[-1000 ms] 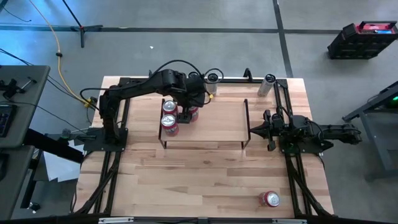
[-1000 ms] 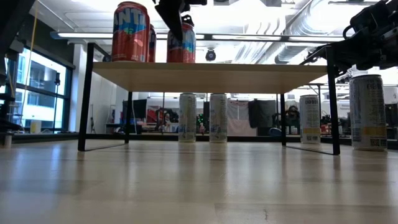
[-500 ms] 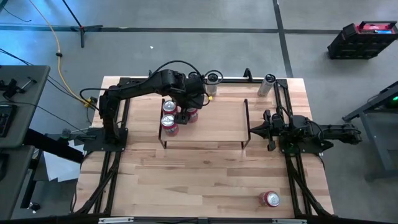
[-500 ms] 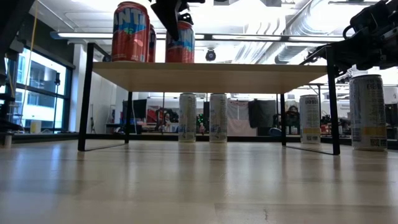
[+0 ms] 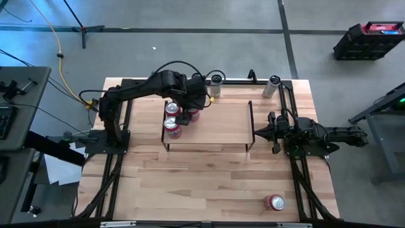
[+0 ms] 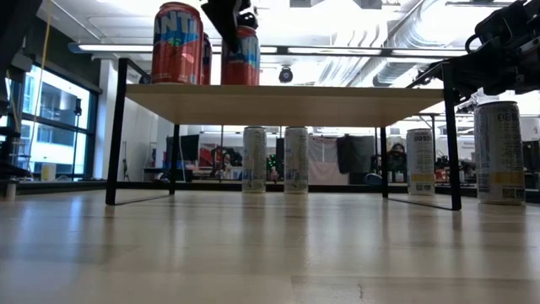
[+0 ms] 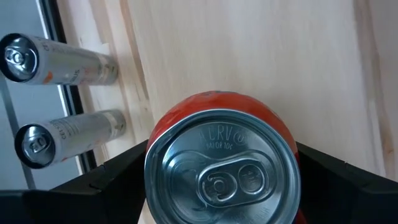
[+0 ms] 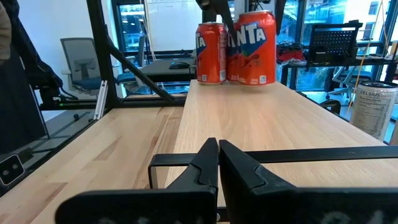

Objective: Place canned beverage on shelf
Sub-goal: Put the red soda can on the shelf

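Presently: orange can [image 7: 222, 163] upright on the shelf [image 5: 221, 123] beside two shelved cans [image 5: 171, 120], left gripper [image 5: 190, 113] straddling it from above, fingers narrowed onto it (seemingly shifting it toward them); right gripper [image 5: 261, 132] closed, idle just beside the shelf's end rail.

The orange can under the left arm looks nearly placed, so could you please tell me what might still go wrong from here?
1. The left gripper brackets the orange can on the shelf; if one finger drags as it lifts away, the can might tip.
2. Two orange cans stand close beside it, so a sideways move could knock them.
3. The can stands near the shelf's back edge, with slim silver cans below; a nudge could send it off.
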`<state>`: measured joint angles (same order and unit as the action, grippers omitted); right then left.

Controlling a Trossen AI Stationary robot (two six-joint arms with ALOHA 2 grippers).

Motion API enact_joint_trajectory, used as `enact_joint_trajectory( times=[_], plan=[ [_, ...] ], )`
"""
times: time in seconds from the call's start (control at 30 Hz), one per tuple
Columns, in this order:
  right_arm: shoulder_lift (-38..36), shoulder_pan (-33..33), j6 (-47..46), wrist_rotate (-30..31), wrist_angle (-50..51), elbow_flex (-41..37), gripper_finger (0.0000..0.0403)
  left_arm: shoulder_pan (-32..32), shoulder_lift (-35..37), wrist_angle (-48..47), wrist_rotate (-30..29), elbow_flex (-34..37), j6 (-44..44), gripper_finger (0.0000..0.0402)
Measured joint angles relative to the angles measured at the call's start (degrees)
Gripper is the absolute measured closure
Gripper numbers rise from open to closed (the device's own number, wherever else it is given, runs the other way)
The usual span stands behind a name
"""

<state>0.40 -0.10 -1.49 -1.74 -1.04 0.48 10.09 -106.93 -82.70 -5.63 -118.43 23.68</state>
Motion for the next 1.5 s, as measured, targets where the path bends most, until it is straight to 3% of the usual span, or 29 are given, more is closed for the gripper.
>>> enact_joint_trajectory(
  times=[0.3,1.23,1.5],
  plan=[
    [0.01,0.0,0.0,0.0,0.0,0.02,0.0402,-0.04,0.01,0.13,2.64,0.0,-1.07,0.0082],
    [0.0,0.01,-0.01,0.0,0.0,0.02,0.0402,-0.06,0.04,1.16,3.01,1.77,-4.45,0.0081],
    [0.02,0.0,-0.01,0.0,0.02,0.02,0.0402,-0.07,0.08,1.25,3.1,1.77,-5.11,0.0041]
  ],
)
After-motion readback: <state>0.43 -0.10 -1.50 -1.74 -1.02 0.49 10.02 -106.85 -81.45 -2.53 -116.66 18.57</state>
